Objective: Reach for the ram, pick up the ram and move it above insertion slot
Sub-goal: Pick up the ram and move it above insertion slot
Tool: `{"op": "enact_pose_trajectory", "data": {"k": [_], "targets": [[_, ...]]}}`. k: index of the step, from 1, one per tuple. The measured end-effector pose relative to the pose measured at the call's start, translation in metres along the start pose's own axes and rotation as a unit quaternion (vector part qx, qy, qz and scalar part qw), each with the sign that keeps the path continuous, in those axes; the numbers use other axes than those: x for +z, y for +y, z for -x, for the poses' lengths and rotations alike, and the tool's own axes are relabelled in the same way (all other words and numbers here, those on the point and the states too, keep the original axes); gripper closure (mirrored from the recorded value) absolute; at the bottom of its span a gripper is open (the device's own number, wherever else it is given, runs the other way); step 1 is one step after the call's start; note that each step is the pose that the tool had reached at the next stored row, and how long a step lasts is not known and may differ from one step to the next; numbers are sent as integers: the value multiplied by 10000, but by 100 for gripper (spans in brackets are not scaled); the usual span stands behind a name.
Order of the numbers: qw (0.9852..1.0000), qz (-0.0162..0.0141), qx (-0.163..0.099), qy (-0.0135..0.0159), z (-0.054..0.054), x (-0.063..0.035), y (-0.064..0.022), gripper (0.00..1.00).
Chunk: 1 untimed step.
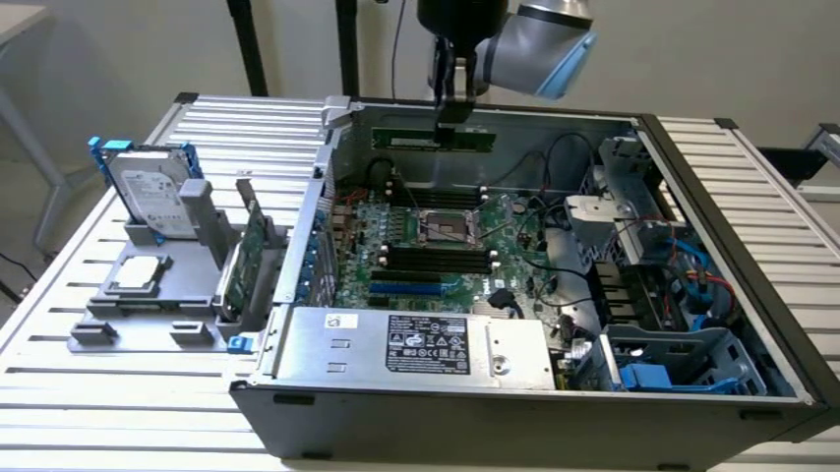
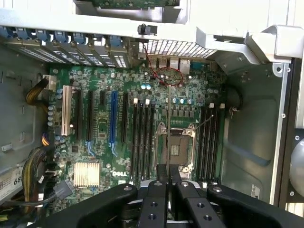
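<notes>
We hold the ram (image 1: 435, 139) edge-on in our gripper (image 1: 450, 116), fingers pinched narrow on its upper edge. It hangs level just beneath us, high over the open case (image 1: 525, 413). Below us lies the motherboard (image 2: 95, 142), its black slots (image 2: 141, 142) flanking the socket (image 2: 179, 149) directly under our fingers.

White "DELL" lettering is showing on the green motherboard (image 2: 124, 176) beside its silver finned heatsink (image 2: 86, 174). The digits "68" are showing on a white label (image 2: 10, 181) at the case edge. The black-and-white sticker (image 1: 428, 347) on the grey metal power-supply box (image 1: 407, 346) is carrying print too small to read.
</notes>
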State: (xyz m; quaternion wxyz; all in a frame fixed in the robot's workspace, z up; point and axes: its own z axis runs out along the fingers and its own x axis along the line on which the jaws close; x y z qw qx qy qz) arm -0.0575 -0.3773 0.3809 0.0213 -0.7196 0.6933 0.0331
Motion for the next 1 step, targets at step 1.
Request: {"op": "enact_pose_trajectory", "data": {"k": [1], "targets": [[10000,0,0,0,0,0,0,87]]}}
